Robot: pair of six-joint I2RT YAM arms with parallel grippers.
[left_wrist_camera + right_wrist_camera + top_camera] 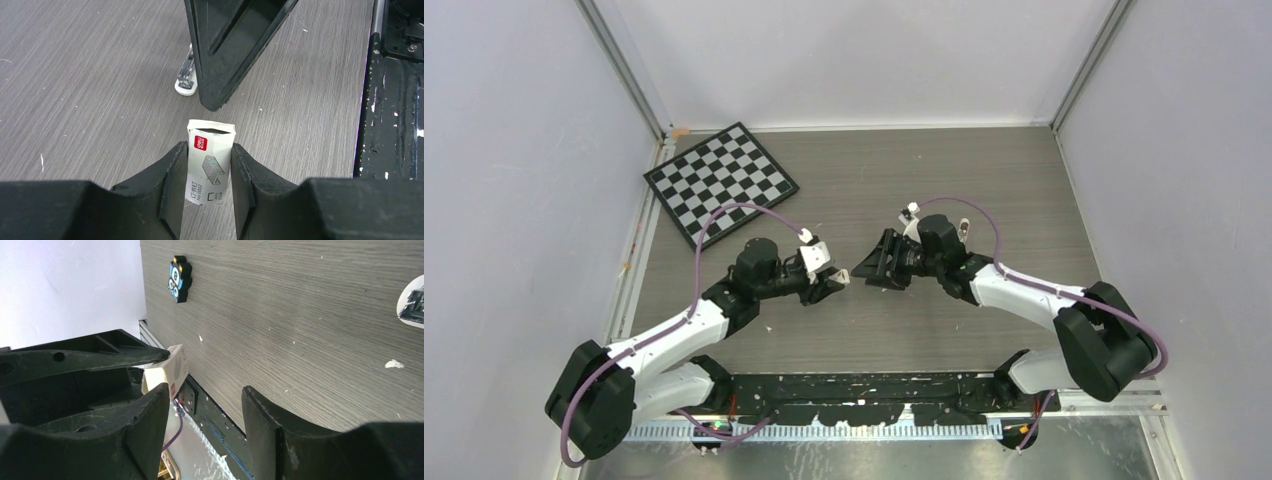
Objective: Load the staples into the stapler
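My left gripper (209, 146) is shut on a small white box (210, 165) with a red mark and a drawing of staples, held above the table with its open end pointing away from me. The staples themselves do not show. The stapler (185, 80) lies on the table beyond the box, white end and silver channel showing, mostly hidden behind a finger (220, 55) of my right gripper. The right gripper (205, 388) faces the left gripper (836, 280) tip to tip at mid-table and is open, nothing between its fingers. The box (167, 370) sits just outside its left fingertip.
A checkerboard (721, 182) lies at the back left. A small black-and-blue gadget (180, 279) lies on the table. A white-rimmed object (411, 302) is cut off by the right edge of the right wrist view. A black rail (395, 100) runs along the table's near edge.
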